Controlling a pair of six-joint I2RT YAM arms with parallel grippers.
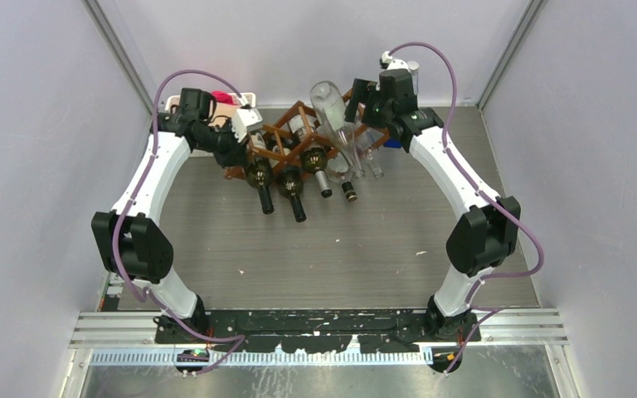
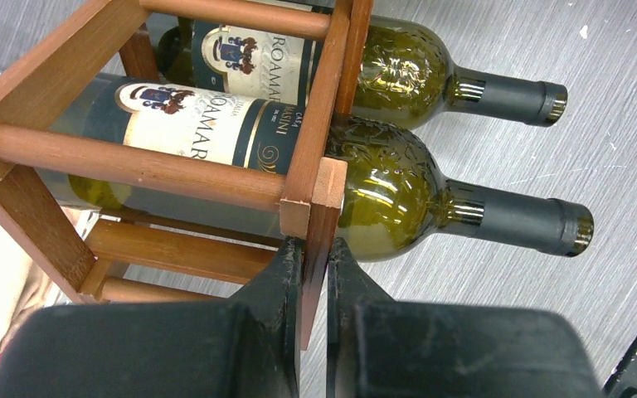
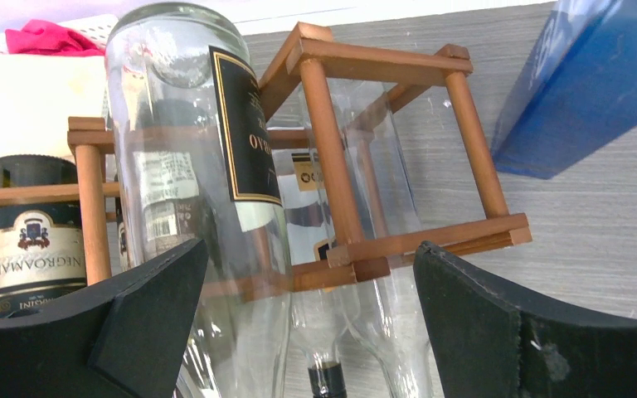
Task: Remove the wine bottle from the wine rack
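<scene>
Black and hard, my left jaws [image 2: 315,249] are almost shut and pinch a thin wooden post of the wine rack [image 2: 133,162], I think to hold it steady. My right jaws [image 3: 311,249] are wide open and hold nothing. The wine bottle [image 3: 191,124], clear glass with a black label, rests on the rack just ahead of them, leaning, with its fat end up high. Glass is smooth and slippery, so I think it could slide out of a weak grip. If it bumps the bars, the light rack could tip. Then the round green bottles [image 2: 390,199] could roll out onto the grey desk [image 2: 547,50].
</scene>
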